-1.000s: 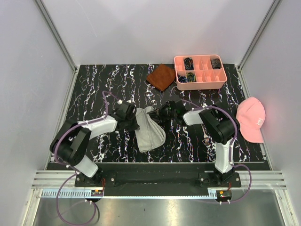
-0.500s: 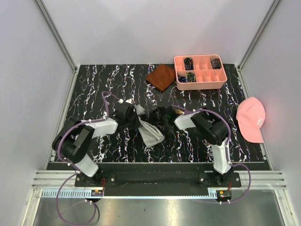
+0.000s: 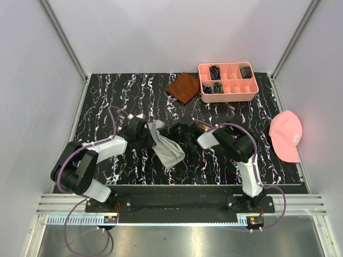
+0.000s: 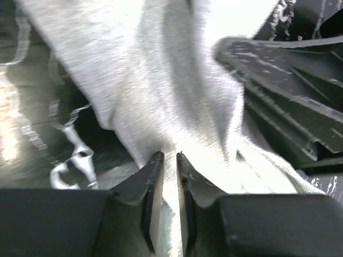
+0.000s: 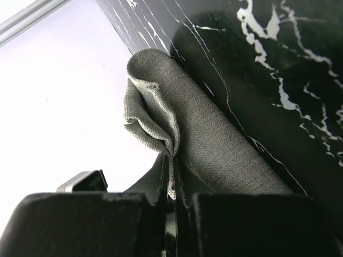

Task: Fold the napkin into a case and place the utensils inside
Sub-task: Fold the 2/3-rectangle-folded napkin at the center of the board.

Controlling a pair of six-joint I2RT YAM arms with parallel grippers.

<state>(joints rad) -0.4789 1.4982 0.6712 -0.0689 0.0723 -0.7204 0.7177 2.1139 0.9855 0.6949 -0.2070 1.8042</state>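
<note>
The napkin [image 3: 167,149] sits well in front of the pink tray [image 3: 228,97] and off to its left, between the two arms. A second ago it hung as a wider, looser strip. Now it is a narrower, slanting strip and has shifted a little further left of the tray.

The left gripper [image 3: 151,136] is clenched on it. In its wrist view the fingers [image 4: 153,182] are almost together, with grey fabric pinched in the narrow slot. The right gripper [image 3: 173,133] has followed the cloth leftward, away from the tray's side, and its arm is folded in closer. Its wrist view shows the jaws pressed tight on a doubled fold of the cloth, which drapes down onto the table.

We judge that the fold is still being worked. The fabric is gathered, not laid flat in layers, so there is no case yet, and we cannot see the utensils in these views.

The table [image 3: 107,96] is black with white marble veining. A brown cloth [image 3: 184,87] lies just left of the tray, and a pink cap [image 3: 286,136] rests to the tray's right and nearer the arms, at the table's edge. Plain white walls [image 3: 177,32] with metal posts enclose the space behind and beside the tray.
</note>
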